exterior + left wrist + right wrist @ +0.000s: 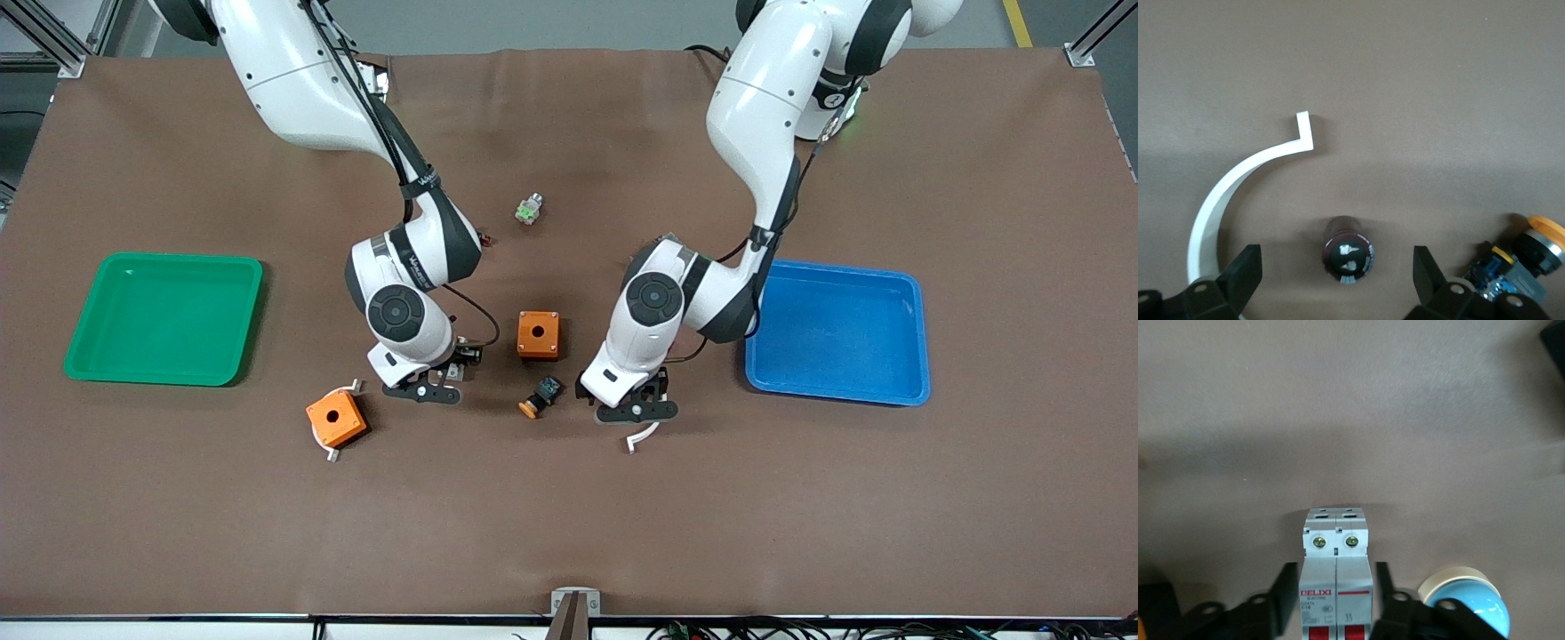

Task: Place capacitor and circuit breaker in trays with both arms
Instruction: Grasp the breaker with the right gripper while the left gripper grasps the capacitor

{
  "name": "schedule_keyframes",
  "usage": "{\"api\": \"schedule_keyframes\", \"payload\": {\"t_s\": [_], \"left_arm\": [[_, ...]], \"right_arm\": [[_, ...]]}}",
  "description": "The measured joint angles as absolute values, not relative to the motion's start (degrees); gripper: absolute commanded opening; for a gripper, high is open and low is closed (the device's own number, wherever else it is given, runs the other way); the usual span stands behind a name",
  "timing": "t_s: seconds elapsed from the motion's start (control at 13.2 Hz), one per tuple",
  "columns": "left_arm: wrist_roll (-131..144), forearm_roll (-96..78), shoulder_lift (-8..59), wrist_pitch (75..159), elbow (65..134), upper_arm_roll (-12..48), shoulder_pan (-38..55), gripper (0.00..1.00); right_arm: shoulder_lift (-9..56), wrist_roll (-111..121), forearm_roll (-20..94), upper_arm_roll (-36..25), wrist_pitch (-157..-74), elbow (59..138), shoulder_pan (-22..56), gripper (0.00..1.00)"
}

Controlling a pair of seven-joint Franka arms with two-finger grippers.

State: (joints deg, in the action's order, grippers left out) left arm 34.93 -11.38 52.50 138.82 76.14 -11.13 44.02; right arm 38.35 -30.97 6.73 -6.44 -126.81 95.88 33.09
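Observation:
The capacitor (1348, 257), a tiny black cylinder with a pale-marked top, stands on the brown mat between the fingers of my open left gripper (1338, 267), touching neither. In the front view it is hidden under that gripper (636, 409). The circuit breaker (1337, 577), white-grey with red switches, lies on the mat between the fingers of my right gripper (1335, 587), which sit close on either side with narrow gaps. In the front view the right gripper (425, 389) is low over the mat and covers the breaker.
A green tray (164, 320) sits at the right arm's end, a blue tray (836, 331) at the left arm's end. Two orange boxes (539, 334) (336, 418), a black push-button (540, 396), a silver-green part (529, 209) and a white curved strip (1225, 193) lie around the grippers. A blue-domed part (1468, 603) lies beside the breaker.

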Motion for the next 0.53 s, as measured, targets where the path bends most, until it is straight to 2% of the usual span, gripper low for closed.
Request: {"api": "schedule_keyframes", "payload": {"t_s": [0.08,0.15,0.3,0.38,0.53], "left_arm": [[35.5,-11.4,53.1,140.2,76.0,-11.2,44.0,0.91],[35.8,-11.4,53.5,141.0,75.8,-11.2,44.0,0.79],[36.5,-11.4,53.8,141.5,75.5,-11.3,44.0,0.63],[37.0,-11.4,53.8,141.5,75.3,-11.3,44.0,0.58],[37.2,-11.4,53.8,141.5,75.2,-11.3,44.0,0.54]], "right_arm": [[38.5,-31.0,6.8,-6.4,-126.7,95.7,33.1,0.02],[38.5,-31.0,6.8,-6.4,-126.7,95.6,33.1,0.0],[38.5,-31.0,6.8,-6.5,-125.9,94.9,33.0,0.0],[38.4,-30.9,6.8,-6.7,-124.3,94.0,32.8,0.0],[36.9,-28.2,6.8,-7.0,-118.5,91.6,30.9,0.0]]}}
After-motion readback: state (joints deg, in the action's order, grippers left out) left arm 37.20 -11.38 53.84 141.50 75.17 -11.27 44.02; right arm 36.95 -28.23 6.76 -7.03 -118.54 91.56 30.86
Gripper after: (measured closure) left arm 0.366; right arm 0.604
